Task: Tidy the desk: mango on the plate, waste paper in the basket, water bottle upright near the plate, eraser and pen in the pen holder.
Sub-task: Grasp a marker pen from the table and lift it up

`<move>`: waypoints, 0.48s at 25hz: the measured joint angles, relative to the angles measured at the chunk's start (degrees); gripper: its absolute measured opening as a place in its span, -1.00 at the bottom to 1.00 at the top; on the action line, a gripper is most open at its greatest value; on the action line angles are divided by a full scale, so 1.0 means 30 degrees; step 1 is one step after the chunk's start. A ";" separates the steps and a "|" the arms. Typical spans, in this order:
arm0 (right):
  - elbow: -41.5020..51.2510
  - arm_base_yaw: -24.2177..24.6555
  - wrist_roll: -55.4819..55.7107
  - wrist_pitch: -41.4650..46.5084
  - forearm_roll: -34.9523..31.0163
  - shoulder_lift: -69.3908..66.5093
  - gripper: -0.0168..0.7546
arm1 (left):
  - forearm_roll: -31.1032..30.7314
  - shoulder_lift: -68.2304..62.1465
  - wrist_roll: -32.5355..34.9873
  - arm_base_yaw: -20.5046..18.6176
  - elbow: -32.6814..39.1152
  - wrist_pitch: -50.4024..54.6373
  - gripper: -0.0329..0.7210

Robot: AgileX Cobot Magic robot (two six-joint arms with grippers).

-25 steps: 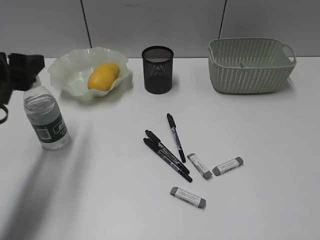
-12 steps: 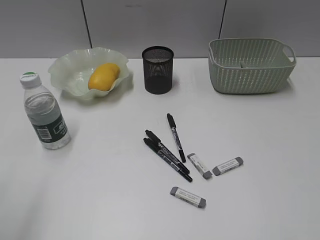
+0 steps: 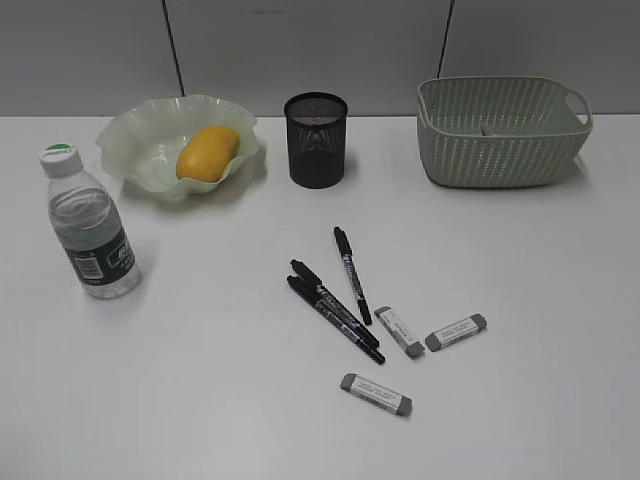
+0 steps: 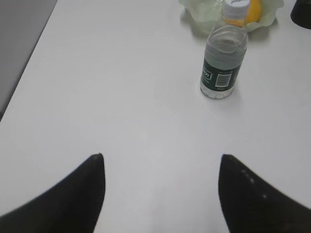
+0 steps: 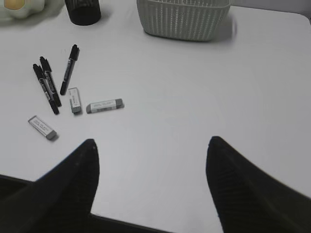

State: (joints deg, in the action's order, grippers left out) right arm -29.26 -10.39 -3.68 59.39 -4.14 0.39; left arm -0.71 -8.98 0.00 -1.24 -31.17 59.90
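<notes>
Pens [image 3: 338, 297] and erasers [image 3: 400, 331] lie loose; both claws are spread empty, so I'd pinch one pen mid-barrel.

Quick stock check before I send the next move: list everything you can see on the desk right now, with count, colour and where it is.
plate: 1, pale green, wavy rim, back left
mango: 1, yellow, on the plate
water bottle: 1, clear with dark label, upright, left, in front of the plate
pen holder: 1, black mesh, back centre
basket: 1, grey-green, back right
pens: 3, black, lying centre
erasers: 3, white with grey ends, lying right of and below the pens
left gripper: 1, black, open, above bare table near the bottle
right gripper: 1, black, open, above bare table right of the erasers
</notes>
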 joint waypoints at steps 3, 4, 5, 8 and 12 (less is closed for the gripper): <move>-0.0229 0.0000 -0.0095 -0.0511 -0.0373 -0.0209 0.45 | 0.0000 0.1010 -0.0170 0.0000 0.0114 0.0129 0.47; -0.0287 0.0000 -0.0220 -0.0765 -0.0552 -0.0668 0.45 | -0.0017 0.1555 -0.0188 0.0000 0.0114 0.0152 0.46; -0.0360 0.0000 -0.0463 -0.1039 -0.0746 -0.1387 0.45 | -0.0017 0.2077 -0.0188 0.0000 0.0114 0.0169 0.44; -0.0403 0.0000 -0.1243 -0.2258 -0.1520 -0.4644 0.45 | 0.0004 0.3094 -0.0205 0.0000 0.0114 0.0208 0.39; -0.0516 0.0000 -0.2963 -0.3903 -0.2805 -1.0578 0.45 | 0.0024 0.3094 -0.0243 0.0000 0.0114 0.0188 0.37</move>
State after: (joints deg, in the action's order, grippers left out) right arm -30.81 -10.39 -12.57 47.68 -12.56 -31.35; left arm -0.64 0.30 -0.73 -1.24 -30.83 60.46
